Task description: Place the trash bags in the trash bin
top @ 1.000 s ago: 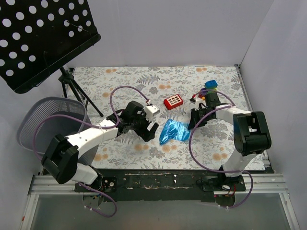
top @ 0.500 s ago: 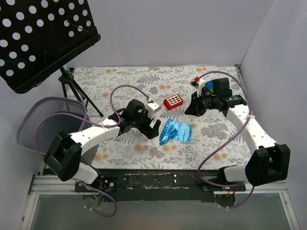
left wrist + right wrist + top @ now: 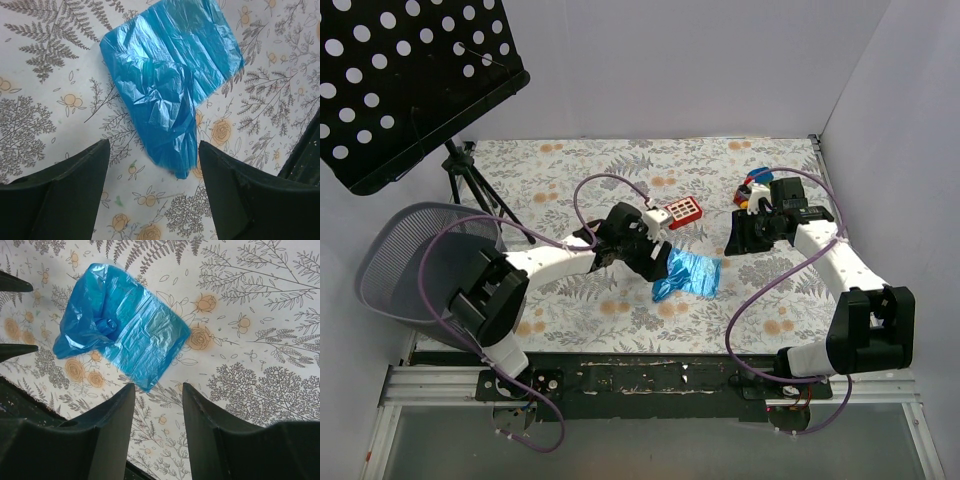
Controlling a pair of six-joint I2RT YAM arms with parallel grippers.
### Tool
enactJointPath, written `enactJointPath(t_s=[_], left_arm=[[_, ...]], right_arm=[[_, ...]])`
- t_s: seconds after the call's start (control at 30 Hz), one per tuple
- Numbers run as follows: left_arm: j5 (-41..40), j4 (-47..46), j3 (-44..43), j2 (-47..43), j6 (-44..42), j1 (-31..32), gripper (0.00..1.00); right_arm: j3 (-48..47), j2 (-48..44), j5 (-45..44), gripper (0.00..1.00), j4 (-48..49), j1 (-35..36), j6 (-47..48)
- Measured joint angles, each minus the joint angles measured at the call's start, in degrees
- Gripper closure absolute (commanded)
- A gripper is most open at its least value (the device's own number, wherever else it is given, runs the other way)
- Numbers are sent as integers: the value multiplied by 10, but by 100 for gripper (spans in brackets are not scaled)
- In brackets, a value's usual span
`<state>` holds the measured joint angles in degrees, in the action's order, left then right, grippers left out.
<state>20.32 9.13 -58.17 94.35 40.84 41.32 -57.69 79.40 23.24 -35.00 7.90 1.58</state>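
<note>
**Bag on worktop between two open pairs of fingers**

Only from the top view can the whole layout be read. The blue trash bag (image 3: 687, 274) is seen lying crumpled on the floral worktop (image 3: 570, 170), a little toward 5 o'clock of its middle. The wire-mesh trash bin (image 3: 405, 265) is seen at the 9 o'clock edge, tilted, its mouth turned toward the worktop and well apart from the bag. A black perforated music stand (image 3: 410, 75) is placed at 10 o'clock. A red toy block (image 3: 682, 211) is found at 12 o'clock of the bag, and a multicoloured toy-brick car (image 3: 756, 186) at 2 o'clock of it.

The creases and shine of the film are shown best by the wrist views. In the left wrist view the left fingers (image 3: 75, 190) are held wide apart, and the narrow end of the bag is framed between them. The film is not touched. In the right wrist view the right fingers (image 3: 100, 435) are likewise parted and nothing is gripped. There the bag is seen toward 11 o'clock, one corner reaching close to the gap.

The bag is on the worktop, outside the bin.
</note>
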Motion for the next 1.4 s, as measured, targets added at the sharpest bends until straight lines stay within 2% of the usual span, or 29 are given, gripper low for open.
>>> enactJointPath(t_s=[0.07, 0.17, 0.37, 0.4, 0.6, 0.7, 0.93, 1.2, 1.27, 1.4], left_arm=[[0, -6, -3, 17, 6, 7, 32], [1, -5, -9, 41, 9, 17, 28], [-12, 0, -45, 103, 0, 47, 32], [-16, 3, -51, 113, -2, 51, 36], [-35, -1, -73, 141, -25, 60, 88], [-25, 17, -77, 142, -37, 57, 100], [84, 60, -94, 102, -45, 14, 100], [220, 202, -263, 98, -140, -23, 100], [237, 251, -296, 104, -178, -28, 100], [243, 356, -379, 130, -269, -37, 100]], right_arm=[[0, 0, -7, 46, 2, 0, 0], [0, 0, -16, 37, 5, 0, -1], [31, -2, -24, 36, 27, 0, -12], [48, -1, -23, 36, 33, 0, -19], [81, 24, -10, 33, 50, 0, -31], [89, 38, 14, 29, 74, -2, -19], [113, 41, 126, 24, 130, -20, 63], [101, 43, 252, 24, 160, -25, 193], [91, 44, 278, 24, 164, -25, 222], [84, 52, 326, 16, 191, -25, 244]])
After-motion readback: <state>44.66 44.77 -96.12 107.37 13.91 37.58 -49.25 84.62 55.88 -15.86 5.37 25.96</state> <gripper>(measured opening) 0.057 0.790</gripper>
